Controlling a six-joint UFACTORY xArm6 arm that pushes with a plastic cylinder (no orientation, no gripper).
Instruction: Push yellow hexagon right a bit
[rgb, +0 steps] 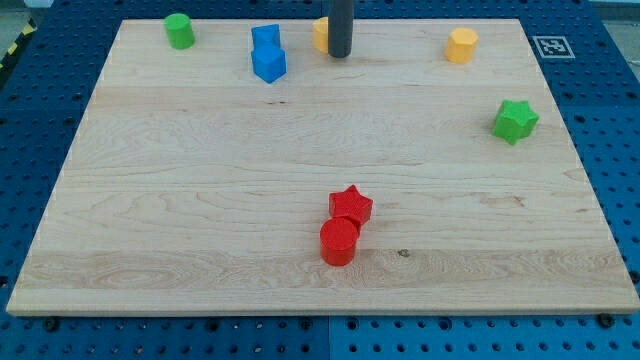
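Yellow plastic is being shown in two blocks near the view's top edge: one yellow block (320, 33), its shape not made out, is being half hidden behind the dark rod, only its left part showing, while a yellow hexagon (462, 45) is being seen well to the view's right of it, standing apart on bare wood. Which of the two is meant by the task cannot be told with certainty. My tip (340, 54) is being held right against the hidden block, at its right side, touching or nearly so. No fingers are being carried by the arm, so no open or closed state is being shown. To the view's left of the rod, two blue blocks (268, 54) are being seen pressed together, and further left a green cylinder (179, 30) is sitting near the corner. A green star (515, 120) is lying near the right edge. Low in the middle, a red star (351, 206) is touching a red cylinder (339, 241). All are being carried by the pale wooden tabletop (200, 200).
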